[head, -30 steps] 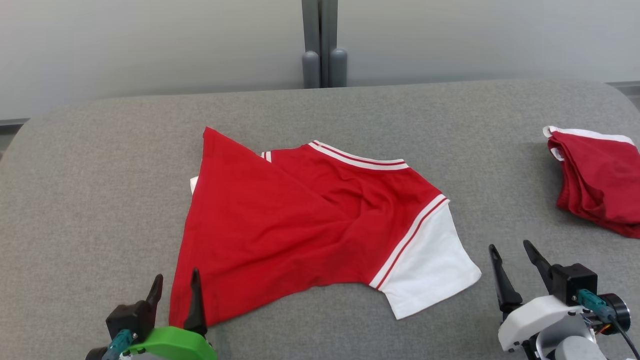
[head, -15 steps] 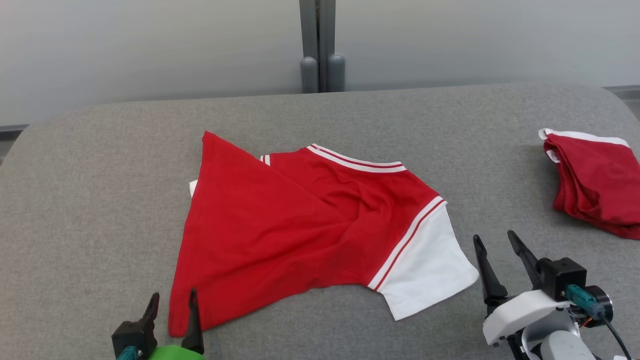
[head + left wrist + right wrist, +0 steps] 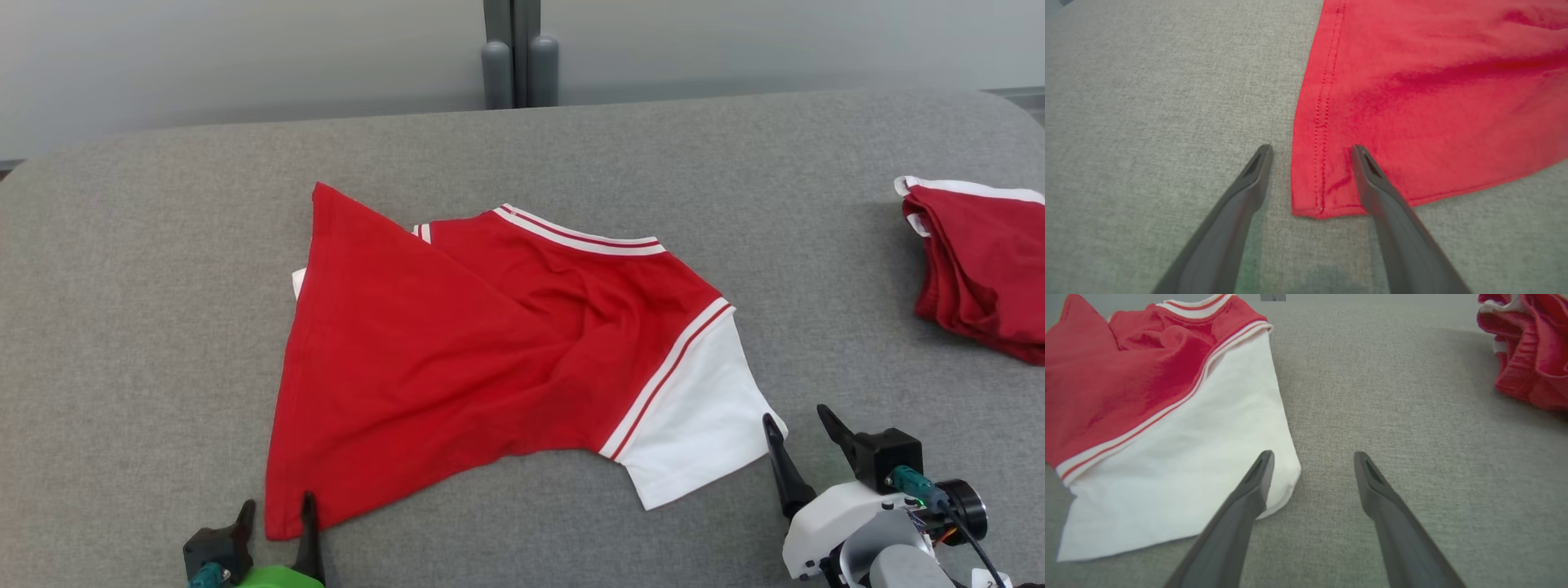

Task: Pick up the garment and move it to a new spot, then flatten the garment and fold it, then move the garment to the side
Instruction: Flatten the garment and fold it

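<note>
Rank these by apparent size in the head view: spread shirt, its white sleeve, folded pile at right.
1. spread shirt.
2. white sleeve and folded pile look about alike; the pile is cut by the frame edge, so unranked.

Worktop [image 3: 147,269]: grey woven fabric cover with rounded far corners, running wide across the head view. One red garment [image 3: 441,359] lies on it about mid-surface, partly flattened. A red flap is folded over diagonally to a point at the far left, the striped collar band [image 3: 580,237] is at the far edge, the white sleeve [image 3: 702,416] is spread flat toward the near right, and a hemmed red corner is at the near left. A second red garment [image 3: 980,261], bunched in loose folds with white trim, sits on the worktop at the right edge, well apart from the first, with bare grey cloth between them.
</note>
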Controlling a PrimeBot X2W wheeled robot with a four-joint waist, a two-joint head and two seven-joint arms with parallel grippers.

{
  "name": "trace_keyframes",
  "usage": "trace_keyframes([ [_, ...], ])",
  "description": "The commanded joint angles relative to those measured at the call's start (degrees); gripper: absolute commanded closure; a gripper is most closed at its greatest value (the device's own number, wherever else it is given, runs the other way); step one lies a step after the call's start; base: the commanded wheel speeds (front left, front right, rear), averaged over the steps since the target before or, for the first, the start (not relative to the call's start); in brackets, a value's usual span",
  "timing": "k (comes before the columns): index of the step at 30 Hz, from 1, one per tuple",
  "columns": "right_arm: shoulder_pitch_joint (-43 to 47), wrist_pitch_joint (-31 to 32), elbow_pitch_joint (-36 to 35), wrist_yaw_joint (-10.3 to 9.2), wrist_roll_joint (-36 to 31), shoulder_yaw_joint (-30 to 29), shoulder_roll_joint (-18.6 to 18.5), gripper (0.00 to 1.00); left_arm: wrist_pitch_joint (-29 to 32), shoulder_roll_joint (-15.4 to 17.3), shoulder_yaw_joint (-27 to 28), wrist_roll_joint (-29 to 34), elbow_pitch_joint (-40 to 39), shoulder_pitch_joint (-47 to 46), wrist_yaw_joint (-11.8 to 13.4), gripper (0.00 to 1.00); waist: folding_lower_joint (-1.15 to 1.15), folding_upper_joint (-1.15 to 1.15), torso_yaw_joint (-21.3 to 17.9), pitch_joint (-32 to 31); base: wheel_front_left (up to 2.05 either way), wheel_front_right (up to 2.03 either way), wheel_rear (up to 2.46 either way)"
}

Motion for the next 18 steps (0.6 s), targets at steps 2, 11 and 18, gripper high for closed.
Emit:
trace_keyframes([
  [2, -1.22, -0.10, 1.83, -0.09, -0.92, -0.03, -0.19, 0.00, 0.15, 0.19, -0.13, 0.00, 1.72, -0.96, -0.38, 0.00, 0.00, 0.00, 0.08, 0.63, 0.00, 0.00, 0.00],
  [11, -3.57, -0.02, 7.09, -0.09, -1.15, 3.67, -0.19, 0.00, 0.50, 0.16, -1.04, -1.38, 5.56, -2.06, -0.85, 0.00, 0.00, 0.00, 0.69, 1.74, 0.00, 0.00, 0.00],
  [18, -3.62, 0.24, 11.57, -0.08, -0.60, 4.28, -0.12, 1.00, 0.80, 0.00, -3.31, -3.43, 11.22, -2.60, -1.98, 0.82, 0.00, 0.00, 0.93, 1.40, 0.00, 0.00, 0.00],
])
